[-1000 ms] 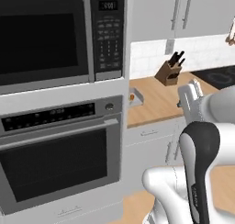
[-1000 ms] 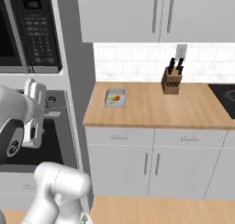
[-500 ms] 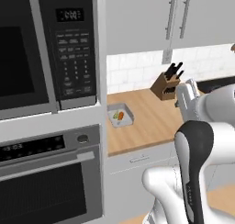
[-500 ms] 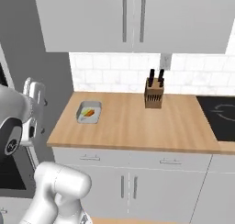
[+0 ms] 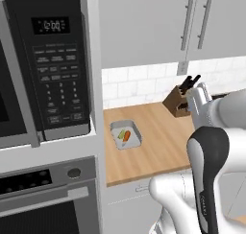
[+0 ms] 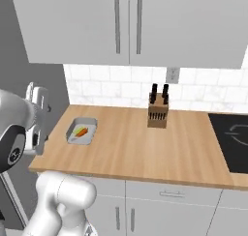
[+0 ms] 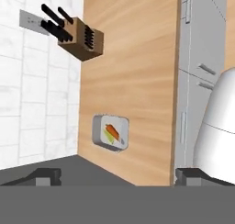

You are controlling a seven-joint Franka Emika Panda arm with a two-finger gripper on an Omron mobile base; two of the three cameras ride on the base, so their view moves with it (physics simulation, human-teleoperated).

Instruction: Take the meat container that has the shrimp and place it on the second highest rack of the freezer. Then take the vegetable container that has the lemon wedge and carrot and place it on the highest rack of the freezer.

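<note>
- A small grey tray [image 5: 126, 134] holds the carrot [image 5: 126, 135] and the lemon wedge [image 5: 121, 134], which lie side by side and touching, the wedge nearer the wall.
- The tray sits flat on the wooden counter [image 5: 158, 142], near its left end, closer to the tiled back wall [image 6: 121, 90] than to the front edge.
- In the hand view the tray [image 7: 110, 132] lies between the two dark fingertips, well beyond them; the carrot [image 7: 113, 131] and wedge [image 7: 108, 136] show inside.
- The tray's left side is just beside the grey column that carries the microwave [image 5: 43, 65] and the oven [image 5: 43, 199]; little room there.
- To the tray's right the wood is bare as far as the knife block [image 6: 157, 113], which stands upright near the back wall, well apart from the tray.
- Past the block, a black cooktop [image 6: 235, 140] is set into the counter's right end.
- Wall cabinets [image 6: 131, 24] hang over the counter, with open space between them and the wood.
- The gripper [image 6: 38, 115] is raised off the counter's left front corner, jaws wide apart, nothing between them.
</note>
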